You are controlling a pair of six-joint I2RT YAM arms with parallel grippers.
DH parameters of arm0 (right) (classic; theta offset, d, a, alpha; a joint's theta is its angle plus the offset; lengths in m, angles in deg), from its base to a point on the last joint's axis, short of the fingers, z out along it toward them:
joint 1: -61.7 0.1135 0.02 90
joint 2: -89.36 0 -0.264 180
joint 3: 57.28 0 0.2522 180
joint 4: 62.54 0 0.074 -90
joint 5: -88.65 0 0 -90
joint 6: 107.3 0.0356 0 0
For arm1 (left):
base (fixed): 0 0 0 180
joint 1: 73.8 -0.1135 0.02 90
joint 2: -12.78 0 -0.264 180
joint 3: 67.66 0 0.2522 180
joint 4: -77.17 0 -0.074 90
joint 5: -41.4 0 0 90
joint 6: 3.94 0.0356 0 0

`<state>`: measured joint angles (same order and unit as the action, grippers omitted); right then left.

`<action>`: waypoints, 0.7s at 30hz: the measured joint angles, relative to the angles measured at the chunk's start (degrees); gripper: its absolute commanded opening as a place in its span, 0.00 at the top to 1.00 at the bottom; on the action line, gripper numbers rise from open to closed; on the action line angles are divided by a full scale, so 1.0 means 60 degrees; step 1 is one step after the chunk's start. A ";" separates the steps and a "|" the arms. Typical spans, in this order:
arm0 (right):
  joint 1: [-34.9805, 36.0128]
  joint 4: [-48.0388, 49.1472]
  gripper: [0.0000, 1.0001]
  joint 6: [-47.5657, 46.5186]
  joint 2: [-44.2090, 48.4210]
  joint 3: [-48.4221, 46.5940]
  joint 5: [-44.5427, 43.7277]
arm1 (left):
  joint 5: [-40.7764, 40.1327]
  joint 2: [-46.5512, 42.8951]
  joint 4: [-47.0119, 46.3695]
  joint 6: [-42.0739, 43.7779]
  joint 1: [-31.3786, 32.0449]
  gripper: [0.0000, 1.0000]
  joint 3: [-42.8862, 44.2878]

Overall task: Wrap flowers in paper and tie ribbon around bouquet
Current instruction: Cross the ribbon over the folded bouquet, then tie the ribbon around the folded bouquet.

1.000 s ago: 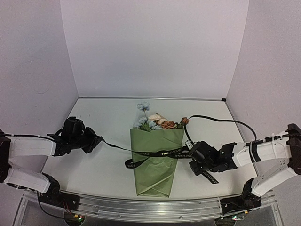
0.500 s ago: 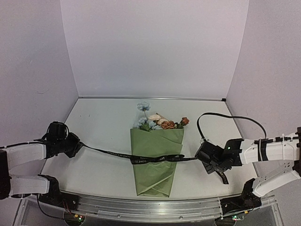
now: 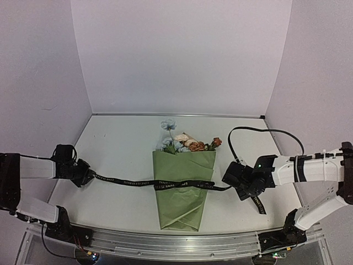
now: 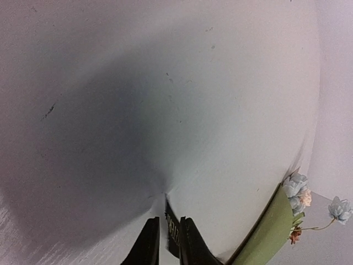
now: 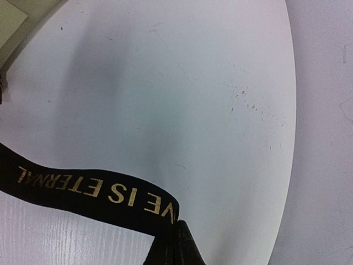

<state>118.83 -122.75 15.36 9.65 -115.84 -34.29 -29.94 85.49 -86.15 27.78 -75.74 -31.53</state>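
The bouquet lies mid-table: an olive-green paper (image 3: 182, 199) cone with the flowers (image 3: 185, 142) sticking out of its far end. The black ribbon (image 3: 127, 181) runs in a straight line across the cone from one gripper to the other. My left gripper (image 3: 84, 175) sits low at the ribbon's left end. In the left wrist view its jaws (image 4: 165, 221) stand slightly apart, the ribbon (image 4: 172, 229) leaning on the right finger (image 4: 190, 245). My right gripper (image 3: 231, 185) is shut on the ribbon (image 5: 83, 190) at its fingertips (image 5: 177, 238); a short tail (image 3: 259, 205) hangs on its near side.
A black cable (image 3: 265, 131) loops over the table behind the right arm. White walls close in the back and both sides. The metal rail (image 3: 165, 243) with the arm bases runs along the near edge. The left wrist view also catches the paper (image 4: 270, 232) and the flowers (image 4: 298, 190).
My left gripper pulled back to the left and dropped low, drawing the ribbon out straight across the cone. Its jaws have parted a little. The right gripper shifted slightly and stays shut.
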 measured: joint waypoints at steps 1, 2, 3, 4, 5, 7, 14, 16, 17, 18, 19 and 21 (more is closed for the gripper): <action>0.0000 0.0007 1.00 -0.0045 -0.0051 -0.0046 0.0093 | 0.0004 -0.0133 0.0122 0.0003 -0.0001 0.51 0.0000; 0.0000 0.0010 1.00 -0.0087 -0.0080 -0.0067 0.0196 | -0.0029 -0.0348 0.0302 -0.0043 -0.0004 0.44 0.0000; 0.0000 0.0009 1.00 -0.0133 -0.0093 -0.0072 0.0290 | -0.0092 -0.0642 0.0502 -0.0140 -0.0004 0.37 0.0000; 0.0000 0.0006 1.00 -0.0161 -0.0093 -0.0072 0.0384 | -0.0140 -0.0963 0.0681 -0.0160 -0.0004 0.33 0.0000; 0.0000 0.0010 1.00 -0.0197 -0.0093 -0.0072 0.0448 | -0.0152 -0.1303 0.0855 -0.0107 -0.0004 0.32 0.0000; 0.0000 0.0013 1.00 -0.0223 -0.0093 -0.0072 0.0582 | -0.0176 -0.2040 0.1265 -0.0302 0.0026 0.29 0.0000; 0.0000 0.0064 1.00 -0.0312 -0.0015 -0.0068 0.0878 | -0.0949 -0.4103 0.1118 -0.2861 0.3154 0.25 -0.0849; 0.0000 0.0073 1.00 -0.0355 0.0076 -0.0068 0.0904 | -0.1390 -0.3912 0.0767 -0.3885 0.4455 0.24 -0.1078; 0.0000 0.0077 1.00 -0.0381 0.0122 -0.0068 0.0910 | -0.1627 -0.3632 0.0510 -0.4340 0.5041 0.23 -0.1117; 0.0000 0.0081 1.00 -0.0402 0.0170 -0.0068 0.0918 | -0.1866 -0.3273 0.0183 -0.4737 0.5584 0.22 -0.1128; 0.0000 0.0086 1.00 -0.0415 0.0210 -0.0068 0.0925 | -0.2088 -0.2823 -0.0214 -0.5097 0.6087 0.22 -0.1112; 0.0000 0.0091 1.00 -0.0442 0.0269 -0.0057 0.0926 | -0.2452 -0.1789 -0.0957 -0.5719 0.6890 0.22 -0.0969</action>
<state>118.83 -122.21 12.71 11.27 -116.18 -28.73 -44.65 74.75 -91.89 -6.53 -34.39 -37.35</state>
